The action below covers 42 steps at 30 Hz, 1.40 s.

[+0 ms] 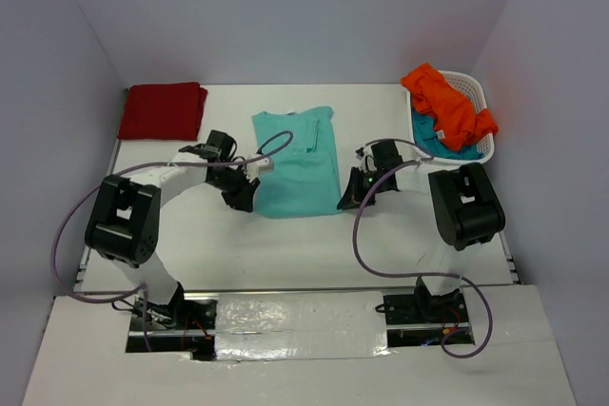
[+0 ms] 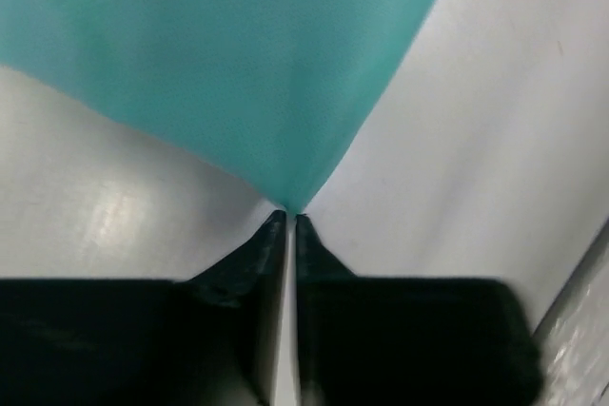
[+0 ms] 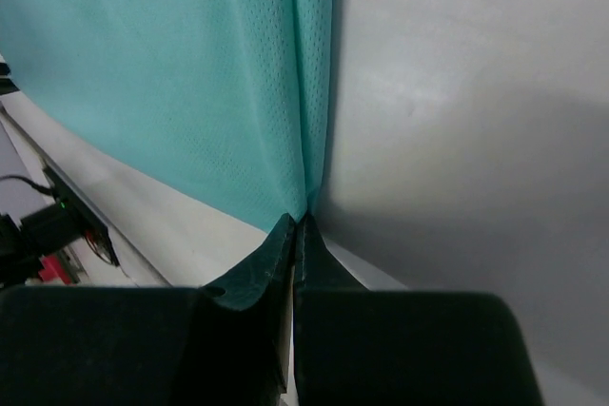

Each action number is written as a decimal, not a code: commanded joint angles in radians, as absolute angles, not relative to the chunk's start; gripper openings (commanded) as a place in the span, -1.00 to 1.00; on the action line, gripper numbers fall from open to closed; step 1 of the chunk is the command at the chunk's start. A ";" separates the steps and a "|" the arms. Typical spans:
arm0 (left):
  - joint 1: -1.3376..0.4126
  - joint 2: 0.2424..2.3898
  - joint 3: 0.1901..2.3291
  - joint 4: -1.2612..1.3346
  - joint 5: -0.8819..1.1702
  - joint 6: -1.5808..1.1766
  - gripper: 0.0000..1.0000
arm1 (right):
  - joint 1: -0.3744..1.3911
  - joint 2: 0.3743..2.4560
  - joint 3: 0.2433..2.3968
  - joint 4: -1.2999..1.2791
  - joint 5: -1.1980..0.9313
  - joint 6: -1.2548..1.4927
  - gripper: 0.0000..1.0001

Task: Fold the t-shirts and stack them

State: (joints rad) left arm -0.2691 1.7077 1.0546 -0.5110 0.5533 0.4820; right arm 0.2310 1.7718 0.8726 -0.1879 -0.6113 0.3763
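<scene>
At near corners, left fingers (image 2: 265,256), right fingers (image 3: 270,265) clamped onto mint shirt (image 1: 299,164)

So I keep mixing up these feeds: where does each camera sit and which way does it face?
Top external: above and behind, looking down on the table; left arm and right arm show.
Left wrist: on the left arm, looking along the left gripper, shut on the mint t-shirt corner.
Right wrist: likewise along the right gripper, shut on another corner.
Shared: all three show the mint t-shirt.
</scene>
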 commanded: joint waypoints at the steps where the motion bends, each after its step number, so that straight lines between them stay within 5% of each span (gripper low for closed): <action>1: -0.311 1.605 1.006 -0.795 0.604 0.734 -0.41 | 0.290 1.686 0.807 -0.227 -0.617 0.364 -1.00; 5: -0.316 1.397 0.916 -0.897 0.522 0.950 -0.03 | 0.318 1.562 0.678 -0.229 -0.629 0.402 -0.92; 12: -0.449 1.031 0.766 -0.691 0.414 1.149 0.65 | 0.341 1.441 0.566 -0.244 -0.618 0.466 -0.10; 18: -0.643 1.193 0.739 -0.399 0.264 1.074 0.99 | 0.341 1.397 0.563 -0.275 -0.549 0.486 0.12; 26: -0.724 1.340 0.709 -0.310 0.204 1.106 0.95 | 0.341 1.456 0.565 -0.221 -0.561 0.535 0.08; 32: -0.738 1.433 0.745 -0.360 0.218 1.094 0.42 | 0.342 1.465 0.552 -0.204 -0.571 0.540 0.04; 38: -0.767 1.463 0.726 -0.367 0.216 1.123 0.19 | 0.344 1.500 0.578 -0.195 -0.568 0.546 0.01; 42: -0.775 1.477 0.741 -0.328 0.213 1.071 -0.33 | 0.344 1.529 0.577 -0.170 -0.571 0.552 -0.28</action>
State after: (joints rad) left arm -0.7650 1.4559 0.7250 -0.3298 0.1974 1.0927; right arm 0.3363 1.4967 0.5705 -0.1883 -0.6128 0.5579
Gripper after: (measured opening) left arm 0.365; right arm 0.390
